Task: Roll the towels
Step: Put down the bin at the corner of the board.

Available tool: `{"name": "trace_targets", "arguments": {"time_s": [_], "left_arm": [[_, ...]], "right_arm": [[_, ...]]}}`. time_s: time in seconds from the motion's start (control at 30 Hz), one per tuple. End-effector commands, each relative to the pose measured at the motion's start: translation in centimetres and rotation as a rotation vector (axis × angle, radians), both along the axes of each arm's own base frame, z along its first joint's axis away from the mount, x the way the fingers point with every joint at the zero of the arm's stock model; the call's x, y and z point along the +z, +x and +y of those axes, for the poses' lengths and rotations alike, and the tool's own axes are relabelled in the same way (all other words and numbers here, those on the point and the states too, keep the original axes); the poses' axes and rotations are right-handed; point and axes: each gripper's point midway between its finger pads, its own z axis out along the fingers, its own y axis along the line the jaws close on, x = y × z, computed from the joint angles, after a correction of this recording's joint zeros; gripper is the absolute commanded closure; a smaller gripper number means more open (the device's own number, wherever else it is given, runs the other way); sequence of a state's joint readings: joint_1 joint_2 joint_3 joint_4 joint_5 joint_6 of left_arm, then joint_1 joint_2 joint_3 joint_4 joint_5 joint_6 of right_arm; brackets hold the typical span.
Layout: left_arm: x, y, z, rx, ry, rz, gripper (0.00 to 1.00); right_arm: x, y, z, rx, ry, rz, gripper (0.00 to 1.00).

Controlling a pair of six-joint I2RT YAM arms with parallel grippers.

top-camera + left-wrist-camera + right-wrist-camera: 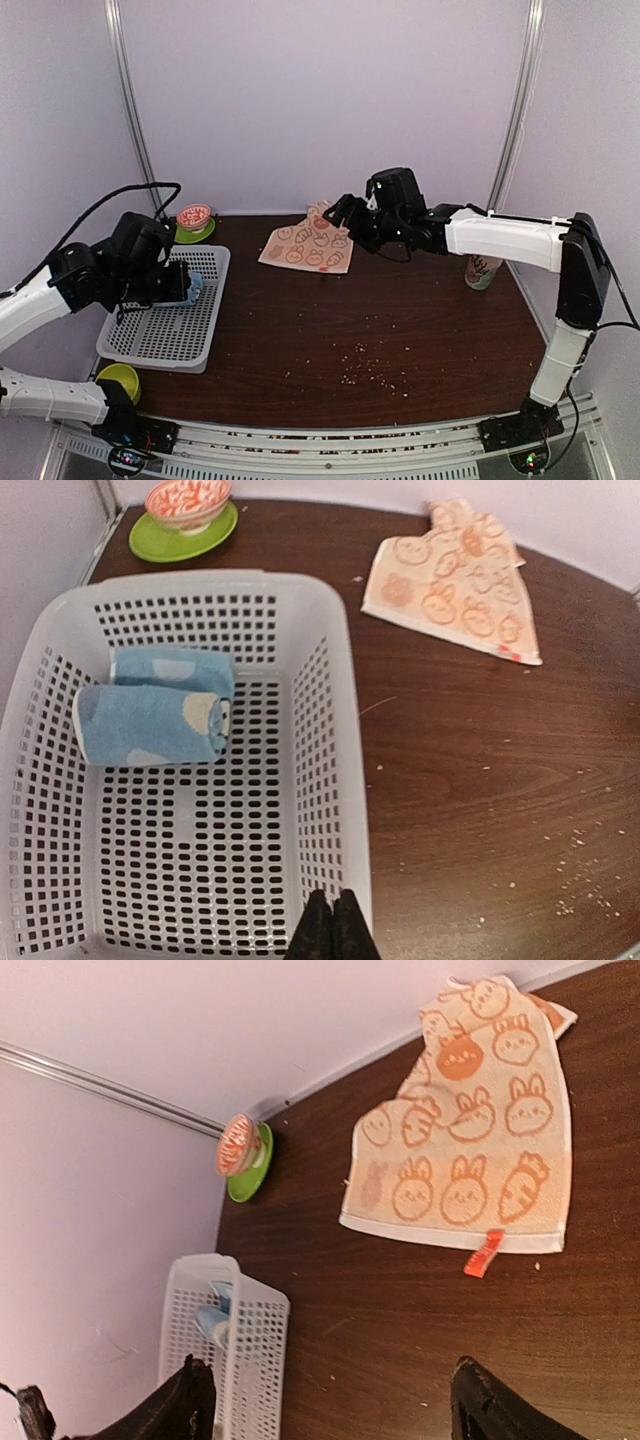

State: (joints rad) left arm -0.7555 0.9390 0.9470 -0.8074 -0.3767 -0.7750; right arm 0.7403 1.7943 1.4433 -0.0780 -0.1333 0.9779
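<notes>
Right pincer [330, 1405] hangs wide and empty near the cream towel [460, 1160], spread flat on the desk [400, 1320]; the blue towel [150, 725] lies rolled in the basket [345, 710]. Pinch 1 edge squarely and roll evenly.

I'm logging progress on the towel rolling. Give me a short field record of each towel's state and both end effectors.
blue towel: rolled, lying in the white basket
rabbit towel: unrolled, lying flat on the table
left end effector: shut, empty, above the basket's near side
right end effector: open, empty, above the table near the rabbit towel
left to do: roll the rabbit towel
</notes>
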Motion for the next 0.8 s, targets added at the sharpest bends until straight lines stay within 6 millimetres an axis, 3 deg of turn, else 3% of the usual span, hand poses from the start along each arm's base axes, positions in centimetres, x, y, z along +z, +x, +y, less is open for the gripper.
{"name": "trace_targets", "arguments": {"time_s": [0.0,0.13,0.37,0.53,0.77], "left_arm": [[-2.0,3.5,1.7,0.11,0.038,0.07,1.0],[-5.9,5.1,3.9,0.2,-0.01,0.18,1.0],[-9.9,7.3,7.2,0.328,-0.017,0.296,1.0],[-11.7,8.6,9.0,0.402,-0.006,0.338,1.0],[-13.4,12.0,10.4,0.45,-0.002,0.369,1.0]], "right_arm": [[-1.7,-1.3,0.3,0.069,-0.086,-0.029,0.2],[-3.1,-0.6,-0.8,0.07,-0.066,-0.011,0.21],[-4.4,0.4,-2.2,0.073,-0.004,0.027,0.23],[-4.2,1.2,-3.6,0.055,0.007,0.021,0.24],[-4.5,1.9,-4.5,0.038,0.023,0.031,0.25]]}}
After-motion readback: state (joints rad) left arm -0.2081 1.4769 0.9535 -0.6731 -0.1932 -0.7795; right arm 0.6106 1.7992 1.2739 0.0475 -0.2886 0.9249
